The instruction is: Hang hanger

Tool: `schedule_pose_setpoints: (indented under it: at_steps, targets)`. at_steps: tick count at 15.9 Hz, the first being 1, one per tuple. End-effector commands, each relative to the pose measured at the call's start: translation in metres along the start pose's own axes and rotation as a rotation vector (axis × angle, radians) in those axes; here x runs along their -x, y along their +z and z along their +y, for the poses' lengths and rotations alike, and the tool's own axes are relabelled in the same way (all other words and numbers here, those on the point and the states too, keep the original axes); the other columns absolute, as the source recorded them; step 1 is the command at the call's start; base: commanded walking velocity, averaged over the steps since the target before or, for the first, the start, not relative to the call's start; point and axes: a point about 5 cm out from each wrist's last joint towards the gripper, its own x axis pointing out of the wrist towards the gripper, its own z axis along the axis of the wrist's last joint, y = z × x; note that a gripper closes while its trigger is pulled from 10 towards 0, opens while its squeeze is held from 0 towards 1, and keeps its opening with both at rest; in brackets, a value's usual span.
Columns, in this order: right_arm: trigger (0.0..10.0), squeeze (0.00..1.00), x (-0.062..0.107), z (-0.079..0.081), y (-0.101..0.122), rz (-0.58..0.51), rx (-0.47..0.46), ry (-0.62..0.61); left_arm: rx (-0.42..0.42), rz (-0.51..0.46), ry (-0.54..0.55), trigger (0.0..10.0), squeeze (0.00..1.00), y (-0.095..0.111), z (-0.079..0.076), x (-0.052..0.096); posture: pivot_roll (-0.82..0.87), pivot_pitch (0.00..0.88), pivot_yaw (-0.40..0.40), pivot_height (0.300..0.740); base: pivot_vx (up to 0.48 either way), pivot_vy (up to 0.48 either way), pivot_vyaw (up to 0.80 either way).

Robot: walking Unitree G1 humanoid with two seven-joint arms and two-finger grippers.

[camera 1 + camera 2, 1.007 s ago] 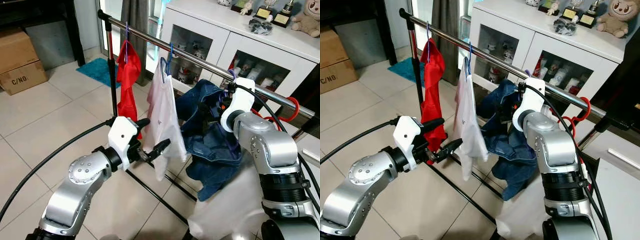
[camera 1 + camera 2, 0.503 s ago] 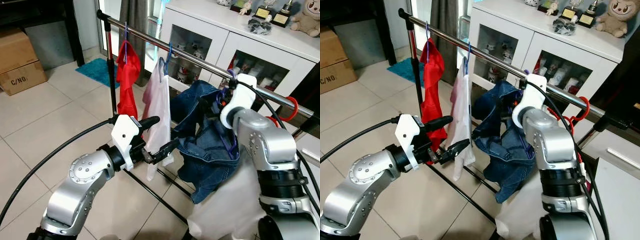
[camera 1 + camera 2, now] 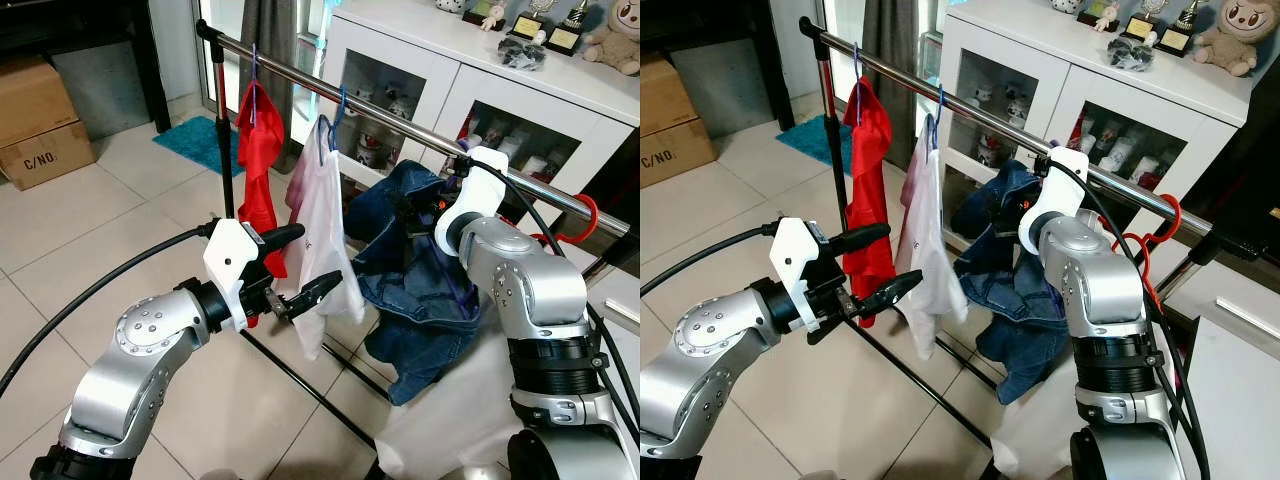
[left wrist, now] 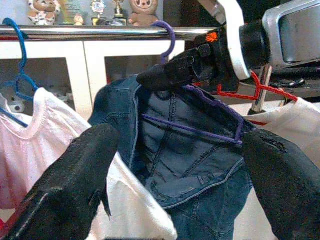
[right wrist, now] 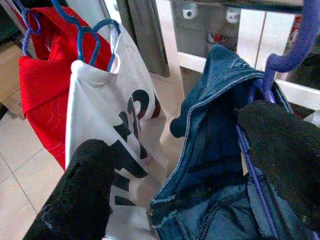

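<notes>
Hanger [image 4: 200, 117], purple w/ jeans [image 3: 415, 270] | hook on rail [image 3: 400, 118] | R gripper [image 4: 172, 75] steadying it, closure unclear | L gripper [image 3: 292, 268] open, empty.

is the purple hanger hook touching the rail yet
Touching. The left wrist view shows the purple hanger hooked over the rail, no gap visible.

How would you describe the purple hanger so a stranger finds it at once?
Find the steel clothes rail before the white cabinet. Third garment from the left end is a pair of jeans; the purple hanger carries it. The neighbouring hangers are blue or red.
</notes>
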Motion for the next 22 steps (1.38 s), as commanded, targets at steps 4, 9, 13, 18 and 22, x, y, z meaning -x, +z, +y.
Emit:
schedule_pose_setpoints:
  at_steps: [4,9,13,18,22]
  targets:
    - [10.0,0.00,-0.006,-0.005,-0.003,0.014,-0.028,-0.028,0.006,0.018,-0.021,10.0,0.00,-0.003,-0.002,-0.002,0.01,0.000,-0.128,0.740,0.000,0.000,0.00]
    - [10.0,0.00,-0.017,-0.003,-0.004,0.028,-0.026,-0.025,0.003,0.020,-0.022,10.0,0.00,-0.003,-0.001,-0.003,0.01,0.000,-0.131,0.740,0.000,0.000,0.00]
    - [10.0,0.00,-0.019,-0.005,-0.003,0.030,-0.025,-0.025,-0.002,0.025,-0.017,10.0,0.00,-0.003,0.000,-0.003,0.01,0.000,-0.135,0.740,0.000,0.000,0.00]
    - [10.0,0.00,0.007,-0.021,0.001,-0.004,0.010,0.022,-0.006,0.037,-0.012,10.0,0.00,-0.005,0.000,-0.004,0.01,0.000,-0.130,0.740,0.000,0.000,0.00]
    - [10.0,0.00,0.016,-0.025,0.003,-0.005,0.041,0.029,-0.011,0.047,-0.034,10.0,0.00,-0.006,0.001,-0.005,0.00,0.000,-0.112,0.740,0.000,0.000,0.00]
